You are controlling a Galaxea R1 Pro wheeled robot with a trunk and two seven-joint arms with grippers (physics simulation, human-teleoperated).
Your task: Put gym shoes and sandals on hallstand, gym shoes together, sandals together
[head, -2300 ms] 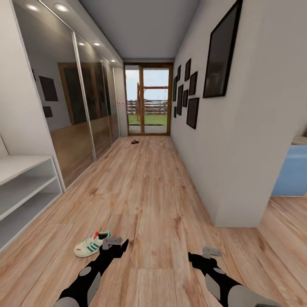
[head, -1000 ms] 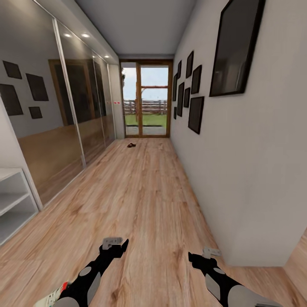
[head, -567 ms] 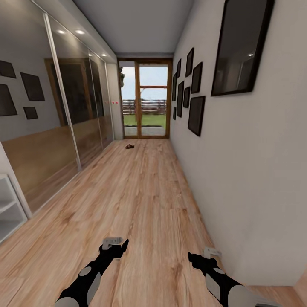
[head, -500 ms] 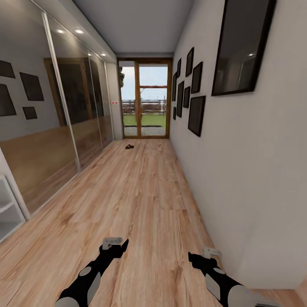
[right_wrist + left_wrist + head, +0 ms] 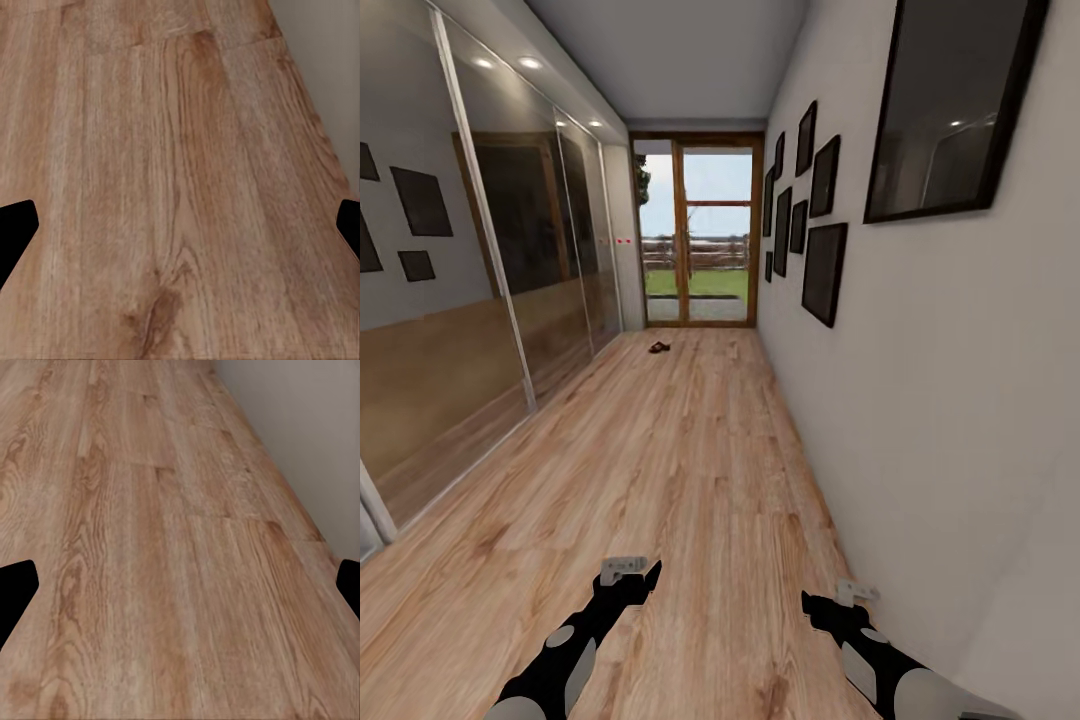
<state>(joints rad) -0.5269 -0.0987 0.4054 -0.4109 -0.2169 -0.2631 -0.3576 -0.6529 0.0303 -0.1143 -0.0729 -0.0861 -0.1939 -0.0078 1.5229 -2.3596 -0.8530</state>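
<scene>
Corridor floor [image 5: 690, 450] of light wood planks runs ahead of you in the head view, toward a glazed door [image 5: 695, 240] at twelve o'clock. Far down it, at about eleven o'clock and just short of the door, a small dark shape [image 5: 659, 347] lies on the planks; it could be the sandals, but it is too small for you to be sure. Mirrored wardrobe doors [image 5: 480, 300] line your nine o'clock side, and a pale wall [image 5: 920, 420] with dark picture frames [image 5: 822, 270] stands along your three o'clock side. Your left gripper [image 5: 628, 572] hangs low at about seven o'clock and your right gripper [image 5: 850, 596] at about five o'clock, both over bare planks and holding nothing. In the left wrist view the two black fingertips [image 5: 16, 592] sit at opposite edges of the picture, so that hand is spread wide, with planks and a strip of pale wall beyond. In the right wrist view the fingertips [image 5: 15, 232] are likewise far apart, wide and empty, above knotted wood grain.
</scene>
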